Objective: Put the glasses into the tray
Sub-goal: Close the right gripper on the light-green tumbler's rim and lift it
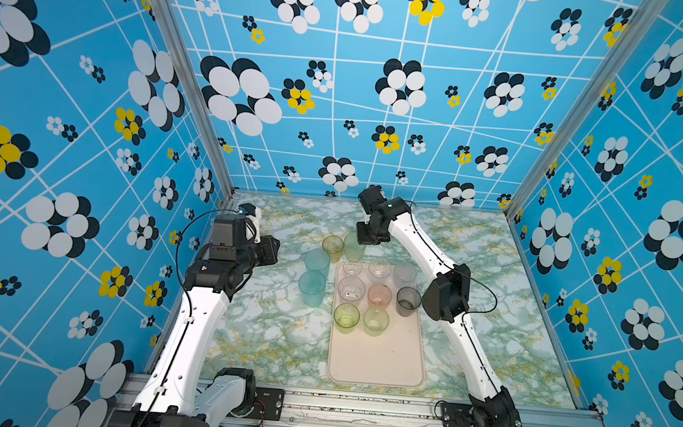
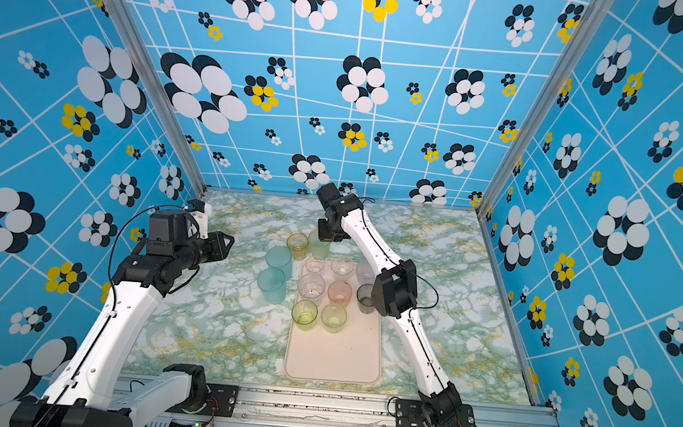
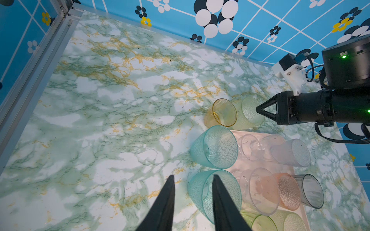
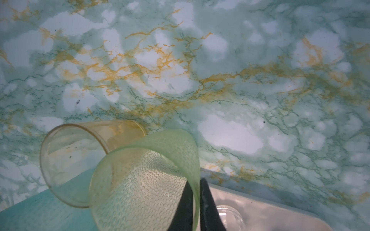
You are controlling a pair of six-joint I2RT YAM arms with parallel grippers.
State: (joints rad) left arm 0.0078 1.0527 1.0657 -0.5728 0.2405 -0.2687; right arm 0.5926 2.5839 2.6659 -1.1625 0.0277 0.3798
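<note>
Right gripper (image 4: 196, 184) pinches pale green tumbler (image 4: 144, 180) wall, finger inside rim; body likely too wide to span. Tumbler just off tray (image 4: 260, 208) far edge. Left gripper (image 3: 193, 177) half-open, empty.

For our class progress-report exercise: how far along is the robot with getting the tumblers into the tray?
Done: eight tumblers stand in the cream-pink tray. In hand: the right end effector is shut on the rim of the pale green tumbler, outside the tray. Left: that one, the amber tumbler and two teal tumblers on the table; the left end effector is open and empty.
</note>
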